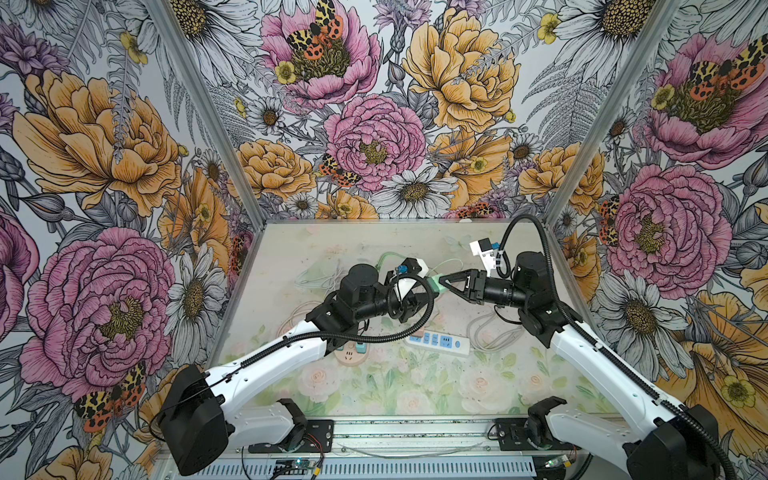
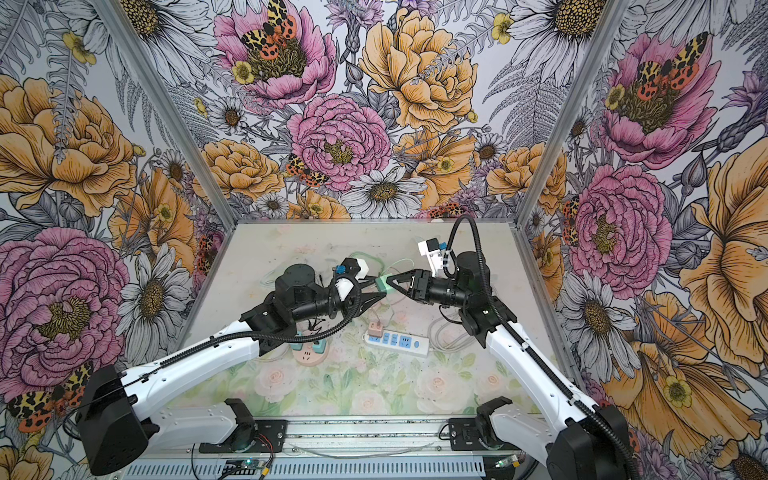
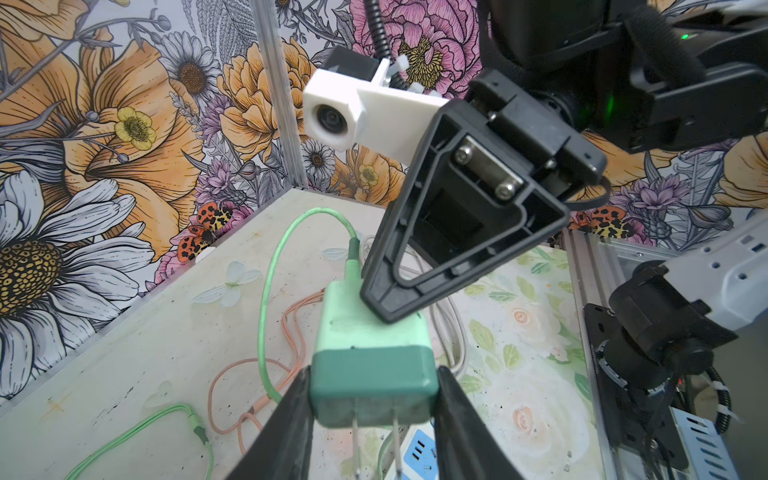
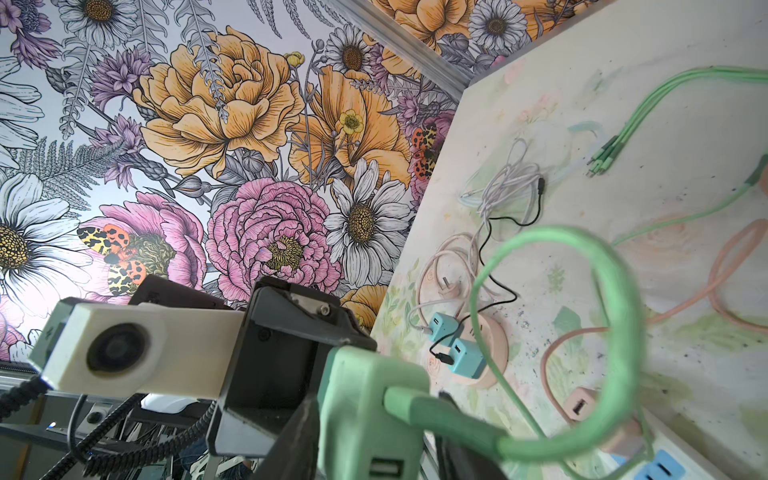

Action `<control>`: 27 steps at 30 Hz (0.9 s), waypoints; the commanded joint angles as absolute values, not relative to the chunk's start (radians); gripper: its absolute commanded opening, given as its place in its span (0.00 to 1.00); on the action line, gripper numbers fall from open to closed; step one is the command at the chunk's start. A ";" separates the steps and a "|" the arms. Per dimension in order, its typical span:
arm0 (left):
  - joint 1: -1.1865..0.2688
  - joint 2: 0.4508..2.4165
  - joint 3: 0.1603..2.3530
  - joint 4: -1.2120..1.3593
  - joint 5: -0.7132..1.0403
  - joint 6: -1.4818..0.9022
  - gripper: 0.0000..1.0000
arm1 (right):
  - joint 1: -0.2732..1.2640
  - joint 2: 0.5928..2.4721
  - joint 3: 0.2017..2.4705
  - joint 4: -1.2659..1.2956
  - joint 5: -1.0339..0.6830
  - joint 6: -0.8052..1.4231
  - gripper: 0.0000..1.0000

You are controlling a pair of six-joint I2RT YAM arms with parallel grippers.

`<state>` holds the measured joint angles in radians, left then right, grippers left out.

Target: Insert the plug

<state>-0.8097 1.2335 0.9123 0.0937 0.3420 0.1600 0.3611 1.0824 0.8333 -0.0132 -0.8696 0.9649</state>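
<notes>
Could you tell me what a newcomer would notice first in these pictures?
Most striking is the green charger, held in mid-air above the middle of the table by both the left end effector and right end effector. Loud floral walls surround the cell, and a white power strip lies on the table below.

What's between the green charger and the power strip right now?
Nothing solid that I can see. The left gripper and right gripper hold the charger in the air, and the power strip shows its blue sockets just past the prongs. A pink adapter fills one end socket; the charger's green cable loops nearby.
</notes>
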 commanded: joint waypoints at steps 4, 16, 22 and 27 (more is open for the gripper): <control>-0.822 1.259 0.959 0.144 0.379 0.174 0.31 | 0.382 1.085 0.838 0.031 -0.911 0.991 0.45; -0.809 1.223 0.944 0.101 0.354 0.212 0.31 | 0.381 1.081 0.853 0.005 -0.925 0.976 0.21; -0.782 1.227 0.977 0.046 0.359 0.264 0.31 | 0.382 1.083 0.849 -0.023 -0.972 0.962 0.18; -0.781 1.258 1.005 0.005 0.338 0.351 0.33 | 0.383 1.077 0.829 -0.039 -1.011 0.962 0.16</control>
<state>-0.8024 1.2495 0.9607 -0.0051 0.3588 0.3073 0.3679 1.0882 0.8333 -0.0250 -0.8967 1.0168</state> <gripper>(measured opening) 0.433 0.294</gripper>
